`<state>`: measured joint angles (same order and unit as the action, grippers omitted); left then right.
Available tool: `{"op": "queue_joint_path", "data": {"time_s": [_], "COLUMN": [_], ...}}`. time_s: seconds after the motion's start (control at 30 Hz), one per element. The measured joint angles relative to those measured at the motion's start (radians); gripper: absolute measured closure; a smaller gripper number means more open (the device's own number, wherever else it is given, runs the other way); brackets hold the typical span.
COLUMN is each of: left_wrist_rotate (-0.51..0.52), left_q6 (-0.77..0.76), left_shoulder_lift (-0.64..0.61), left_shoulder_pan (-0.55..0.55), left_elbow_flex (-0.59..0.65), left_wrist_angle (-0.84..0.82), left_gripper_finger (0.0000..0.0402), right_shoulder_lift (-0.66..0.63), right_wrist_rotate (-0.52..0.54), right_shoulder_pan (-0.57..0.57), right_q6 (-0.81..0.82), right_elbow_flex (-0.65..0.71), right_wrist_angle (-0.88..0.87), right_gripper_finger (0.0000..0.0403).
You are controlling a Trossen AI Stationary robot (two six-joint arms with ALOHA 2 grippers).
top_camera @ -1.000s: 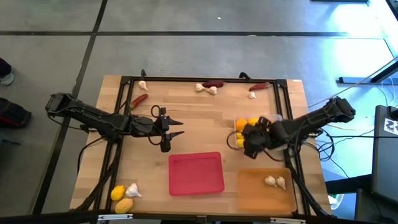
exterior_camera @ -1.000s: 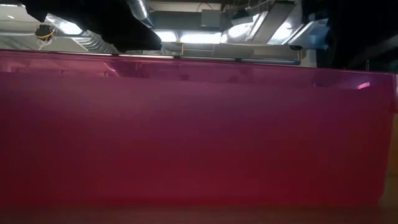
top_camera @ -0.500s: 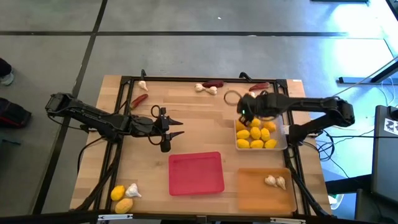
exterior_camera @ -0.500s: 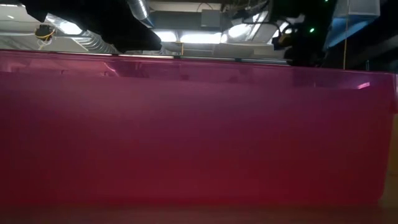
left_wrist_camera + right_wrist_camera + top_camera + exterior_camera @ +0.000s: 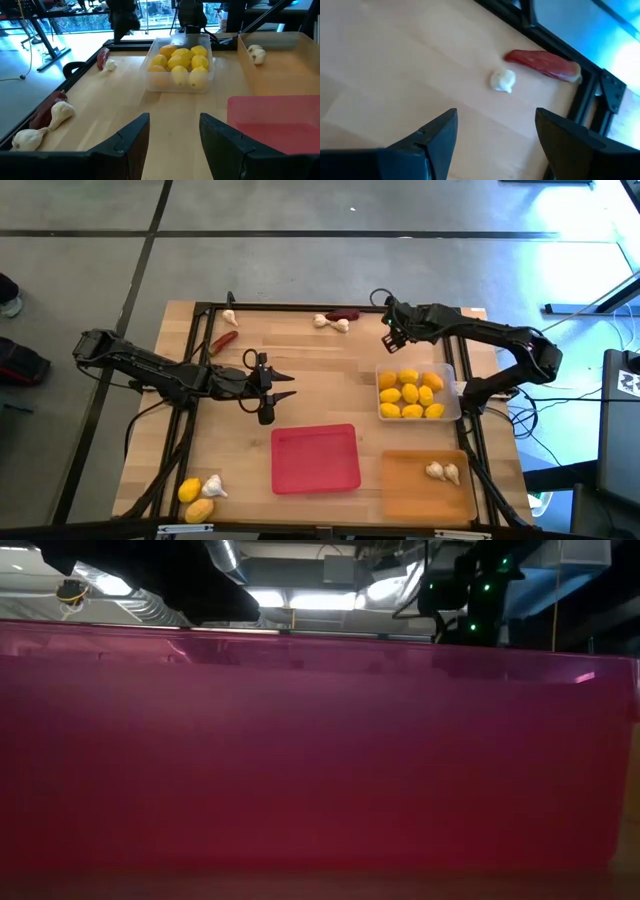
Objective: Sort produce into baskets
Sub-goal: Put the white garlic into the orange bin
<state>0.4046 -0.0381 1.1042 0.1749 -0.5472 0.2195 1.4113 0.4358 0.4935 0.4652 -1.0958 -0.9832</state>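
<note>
Right gripper (image 5: 492, 137), jaws spread, empty: to be centred over garlic bulb (image 5: 502, 80) beside chili pepper (image 5: 542, 64) before descent.

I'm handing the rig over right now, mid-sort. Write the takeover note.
Right gripper: open, empty, at the far right of the table above a garlic bulb and a chili.
Left gripper: open, empty, waiting mid-table left of centre.
Done: nine lemons in the clear tray; two garlic bulbs in the orange tray.
Left: red tray holds nothing. Loose: far-edge garlic and chili, left chili, left-corner garlic, near-left two lemons and a garlic.
</note>
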Motion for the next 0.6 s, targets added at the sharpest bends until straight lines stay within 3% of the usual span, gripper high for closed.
{"op": "queue_joint_path", "data": {"time_s": [0.23, 0.6], "left_wrist_rotate": [0.000, 0.000], "left_q6": [-0.001, -0.006], "left_shoulder_lift": [0.000, 0.000], "left_shoulder_pan": [0.000, 0.000], "left_elbow_flex": [0.000, 0.000], "left_wrist_angle": [0.000, 0.000], "left_gripper_finger": [0.0233, 0.0233], "right_shoulder_lift": [0.063, 0.080], "right_wrist_rotate": [-0.010, -0.085], "right_shoulder_pan": [0.110, 0.240], "right_q6": [-0.003, -0.020], "right_elbow_flex": [0.000, 0.146], "right_wrist_angle": [0.032, 0.298], "right_gripper_finger": [0.0141, 0.0141]}}
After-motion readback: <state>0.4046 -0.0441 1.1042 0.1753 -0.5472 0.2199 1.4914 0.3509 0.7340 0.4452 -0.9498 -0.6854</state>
